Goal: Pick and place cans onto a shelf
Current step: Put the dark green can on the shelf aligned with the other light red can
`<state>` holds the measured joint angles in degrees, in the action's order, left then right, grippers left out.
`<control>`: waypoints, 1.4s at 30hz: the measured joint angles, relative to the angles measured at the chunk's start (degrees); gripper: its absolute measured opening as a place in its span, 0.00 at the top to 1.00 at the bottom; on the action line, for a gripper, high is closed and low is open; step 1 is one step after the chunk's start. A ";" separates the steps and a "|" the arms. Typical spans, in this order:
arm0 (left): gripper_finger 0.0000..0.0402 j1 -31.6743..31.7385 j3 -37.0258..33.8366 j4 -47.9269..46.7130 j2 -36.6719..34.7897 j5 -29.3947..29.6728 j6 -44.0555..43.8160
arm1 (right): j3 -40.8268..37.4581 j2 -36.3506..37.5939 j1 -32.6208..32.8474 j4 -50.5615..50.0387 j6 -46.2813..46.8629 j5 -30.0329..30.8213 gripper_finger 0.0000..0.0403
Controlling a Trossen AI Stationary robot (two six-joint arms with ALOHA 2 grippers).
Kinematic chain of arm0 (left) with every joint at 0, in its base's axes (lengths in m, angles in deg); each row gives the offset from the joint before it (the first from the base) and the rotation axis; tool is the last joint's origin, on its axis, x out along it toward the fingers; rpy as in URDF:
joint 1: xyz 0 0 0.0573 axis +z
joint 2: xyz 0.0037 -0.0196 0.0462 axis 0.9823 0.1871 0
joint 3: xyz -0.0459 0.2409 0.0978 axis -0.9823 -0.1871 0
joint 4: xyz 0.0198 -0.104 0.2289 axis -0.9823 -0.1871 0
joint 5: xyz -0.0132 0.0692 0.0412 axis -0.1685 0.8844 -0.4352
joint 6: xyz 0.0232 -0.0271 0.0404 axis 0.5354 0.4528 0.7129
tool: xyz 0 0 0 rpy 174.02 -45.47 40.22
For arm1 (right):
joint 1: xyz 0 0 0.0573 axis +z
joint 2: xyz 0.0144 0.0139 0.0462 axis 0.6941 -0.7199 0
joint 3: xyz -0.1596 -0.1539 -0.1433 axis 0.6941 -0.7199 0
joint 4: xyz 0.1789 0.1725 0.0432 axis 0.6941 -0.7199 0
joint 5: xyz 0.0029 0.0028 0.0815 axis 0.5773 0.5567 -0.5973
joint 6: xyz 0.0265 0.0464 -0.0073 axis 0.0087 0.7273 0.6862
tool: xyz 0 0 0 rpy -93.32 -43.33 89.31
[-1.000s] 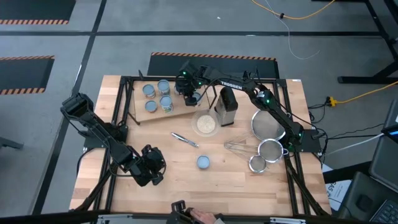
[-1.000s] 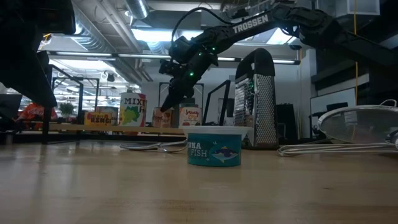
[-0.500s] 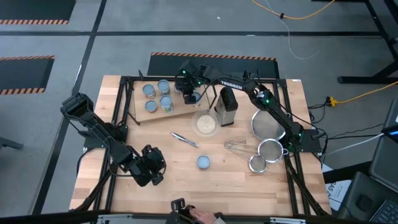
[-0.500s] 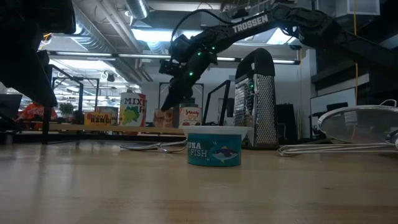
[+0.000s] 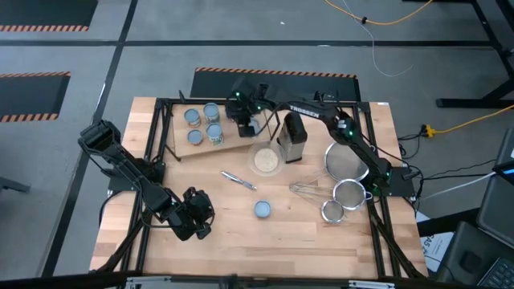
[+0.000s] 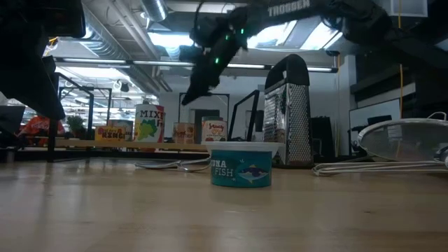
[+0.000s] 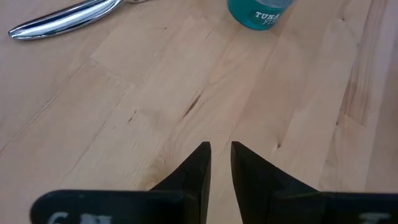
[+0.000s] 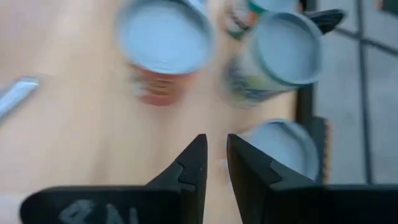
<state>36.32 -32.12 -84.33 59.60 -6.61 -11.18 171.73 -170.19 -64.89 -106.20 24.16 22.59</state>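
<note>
The light-wood shelf (image 5: 233,144) lies at the table's far left and carries several cans (image 5: 211,111), standing on their bases. They also show in the low view (image 6: 148,124). My right gripper (image 5: 247,120) hangs shut and empty above the shelf's right end. In its wrist view (image 8: 212,152) it is over a red-labelled can (image 8: 165,37) and three more cans (image 8: 286,46). In the low view it (image 6: 187,100) is well above the can tops. A teal tuna can (image 5: 263,209) stands alone on the table's middle. My left gripper (image 5: 197,222) waits shut near the front left, with the tuna can (image 7: 258,12) ahead of it.
A box grater (image 5: 292,136) stands right of the shelf, with a whitish bowl (image 5: 265,160) in front of it. A spoon (image 5: 238,180), a whisk (image 5: 309,188) and round strainers (image 5: 344,163) lie mid and right. Bare wood lies around the tuna can.
My right gripper has gone straight up from beside the cans at the shelf's right end and now hangs well above their tops. The cans stay where they were.
</note>
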 joint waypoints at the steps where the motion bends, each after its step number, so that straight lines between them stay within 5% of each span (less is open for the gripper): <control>1: 0.86 0.00 -0.01 0.00 0.00 0.00 0.00 | -0.02 0.74 0.87 -1.67 1.68 -0.03 0.83; 13: 0.86 0.02 -0.02 0.26 0.00 0.83 0.39 | -0.66 5.24 16.77 -21.37 15.63 -6.63 0.83; 31: 0.86 -0.02 -0.02 0.24 0.00 1.80 3.43 | -2.30 4.96 36.46 -23.73 43.51 9.78 0.83; 35: 0.86 -0.02 -0.02 0.24 0.00 1.79 3.45 | -5.84 4.75 39.23 -23.56 49.03 15.02 0.83; 42: 0.86 -0.63 0.00 0.24 0.00 2.17 3.48 | -15.81 4.64 41.46 -19.08 55.33 15.49 0.83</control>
<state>35.69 -32.12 -84.09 59.60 -4.44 -7.70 155.92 -165.55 -23.43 -125.29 79.49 38.08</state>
